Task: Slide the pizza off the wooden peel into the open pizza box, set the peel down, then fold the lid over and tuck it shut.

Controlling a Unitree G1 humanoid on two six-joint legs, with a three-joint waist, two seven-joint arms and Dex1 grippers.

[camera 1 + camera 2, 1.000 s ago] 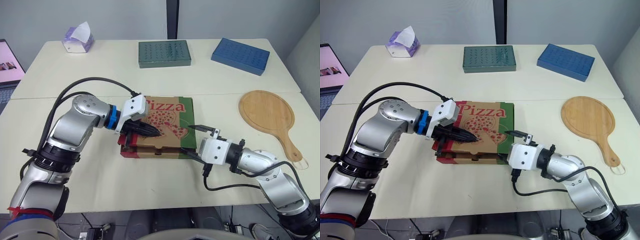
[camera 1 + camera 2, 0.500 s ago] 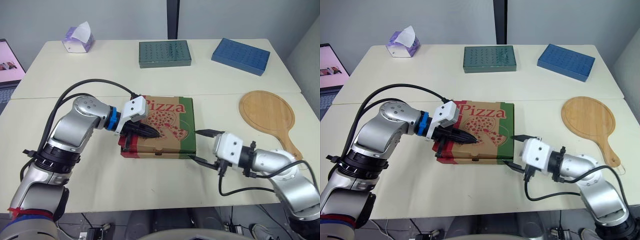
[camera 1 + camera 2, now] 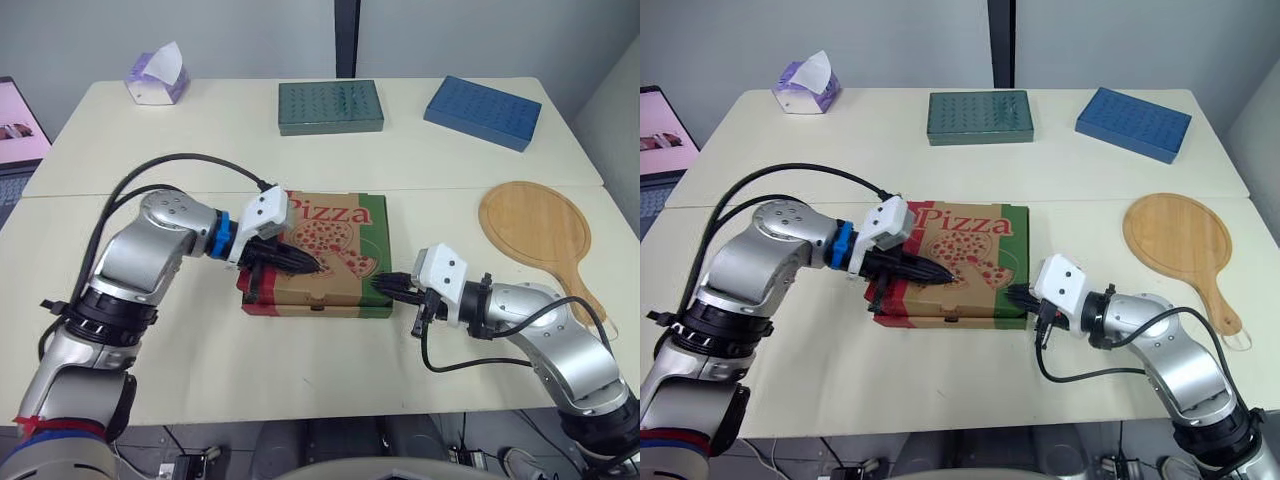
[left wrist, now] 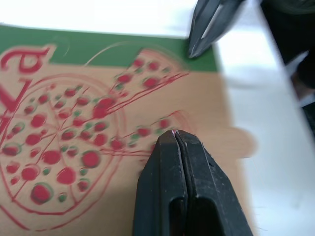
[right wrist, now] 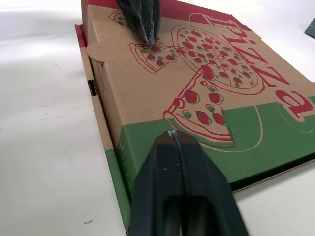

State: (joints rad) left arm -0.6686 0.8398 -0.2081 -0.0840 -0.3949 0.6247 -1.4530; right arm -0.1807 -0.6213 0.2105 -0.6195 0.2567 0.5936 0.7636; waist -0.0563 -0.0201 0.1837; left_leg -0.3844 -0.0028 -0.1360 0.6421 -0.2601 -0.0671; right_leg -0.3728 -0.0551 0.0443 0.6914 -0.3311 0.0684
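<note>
Cardboard pizza box (image 3: 335, 245) is lying closed, its contents hidden. Left gripper (image 3: 312, 267), pinched together, is resting its tip on the printed top; right gripper (image 3: 380, 285), also closed and empty, is touching the box's green right edge. Wooden peel (image 3: 533, 232) is lying well apart on open table (image 3: 300, 350)

The pizza box (image 3: 340, 290) is closed and lies flat near the middle of the desk (image 3: 200, 140). Its brown lid (image 3: 345, 232) is printed with a red pizza and a green band. The round wooden peel (image 3: 533, 232) is laid flat near the desk's right edge.
</note>
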